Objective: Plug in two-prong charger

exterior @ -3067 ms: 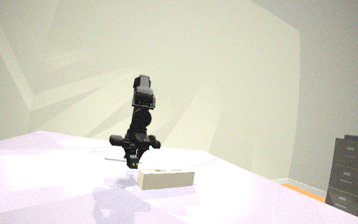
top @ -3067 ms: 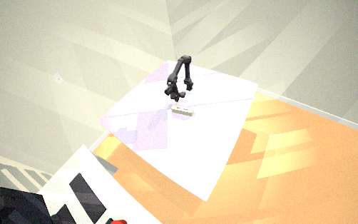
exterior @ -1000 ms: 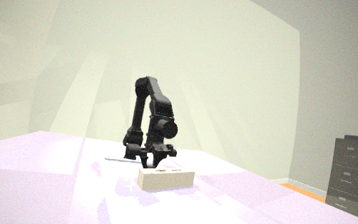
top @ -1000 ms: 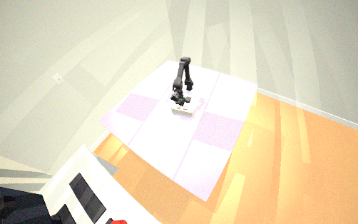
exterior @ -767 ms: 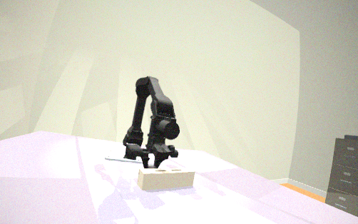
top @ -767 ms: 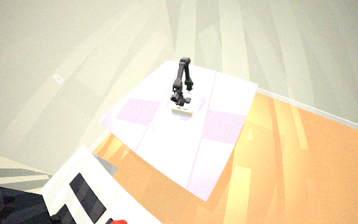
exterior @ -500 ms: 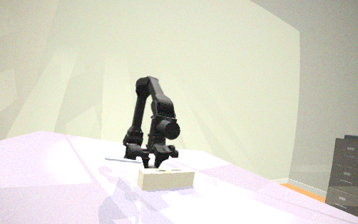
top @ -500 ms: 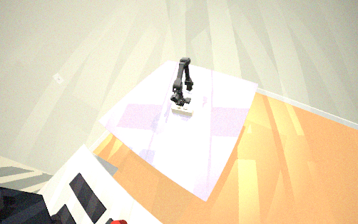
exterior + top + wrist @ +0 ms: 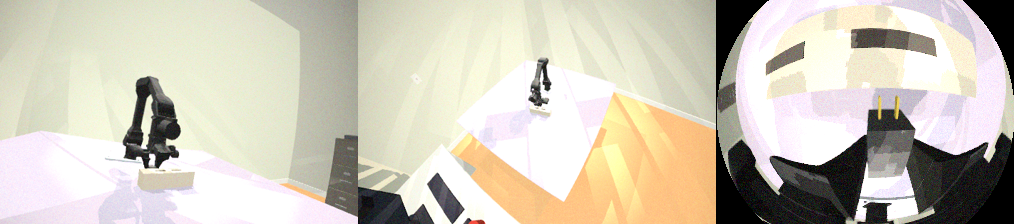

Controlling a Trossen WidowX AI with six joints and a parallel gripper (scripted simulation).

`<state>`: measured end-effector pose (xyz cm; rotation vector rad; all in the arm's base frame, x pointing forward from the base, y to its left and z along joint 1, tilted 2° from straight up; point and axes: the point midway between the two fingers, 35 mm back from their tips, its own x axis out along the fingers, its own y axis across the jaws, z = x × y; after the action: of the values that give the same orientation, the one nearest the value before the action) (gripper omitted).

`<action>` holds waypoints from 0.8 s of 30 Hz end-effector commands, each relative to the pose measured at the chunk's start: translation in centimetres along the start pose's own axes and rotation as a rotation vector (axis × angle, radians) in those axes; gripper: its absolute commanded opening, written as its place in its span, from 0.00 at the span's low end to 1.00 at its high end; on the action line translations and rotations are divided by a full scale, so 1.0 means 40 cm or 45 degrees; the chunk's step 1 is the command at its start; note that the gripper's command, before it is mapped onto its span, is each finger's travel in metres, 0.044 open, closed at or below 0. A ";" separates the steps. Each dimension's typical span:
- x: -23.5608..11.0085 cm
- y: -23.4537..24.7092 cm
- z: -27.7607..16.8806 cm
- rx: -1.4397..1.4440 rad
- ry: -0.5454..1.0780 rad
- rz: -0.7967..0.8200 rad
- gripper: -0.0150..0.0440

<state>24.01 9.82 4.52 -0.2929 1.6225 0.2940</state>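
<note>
The black two-prong charger is between the fingers in the wrist view, its two gold prongs pointing up the picture toward the strip. My gripper is shut on it. The cream power strip lies on the table, with two dark outlets on its top, one at the left and one at the right in the wrist view. The prongs appear below the strip's near edge there, short of both outlets. In the exterior view the fingertips are just behind and above the strip's top; the charger is hidden there.
The strip stands on a pale table. The arm's base plate is behind the arm. A dark drawer cabinet stands far off at the right. A white piece of furniture is at the lower left.
</note>
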 end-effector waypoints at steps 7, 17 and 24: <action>-0.001 0.002 0.008 0.004 -0.003 0.005 0.25; -0.001 0.002 0.015 0.004 -0.003 0.005 0.25; -0.001 0.002 0.018 0.004 -0.004 0.005 0.25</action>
<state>24.63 10.08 4.52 -0.2924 1.6197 0.2944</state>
